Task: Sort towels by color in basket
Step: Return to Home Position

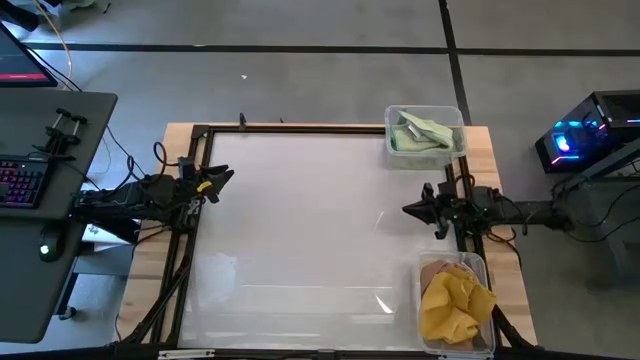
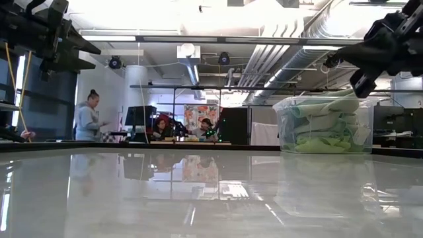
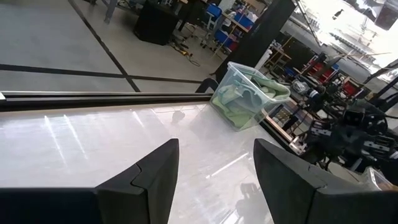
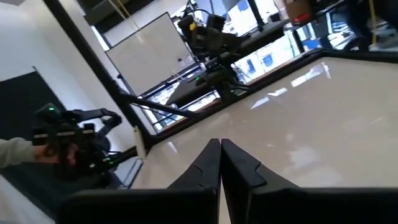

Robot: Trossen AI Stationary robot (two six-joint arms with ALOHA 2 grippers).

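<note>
- No text, label, brand or number can be read in any view
- The colourful poster far back in the room is too small to read
- The lit keyboard beside the table shows no legible characters

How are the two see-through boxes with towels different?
The top bin holds only pale green towels; the bottom bin holds a mustard yellow towel and a peach towel. Seen from above, the top bin sits at the upper right corner of the table, while the bottom bin sits at the lower right corner. Both bins are clear plastic and sit on the table's right side.
</note>
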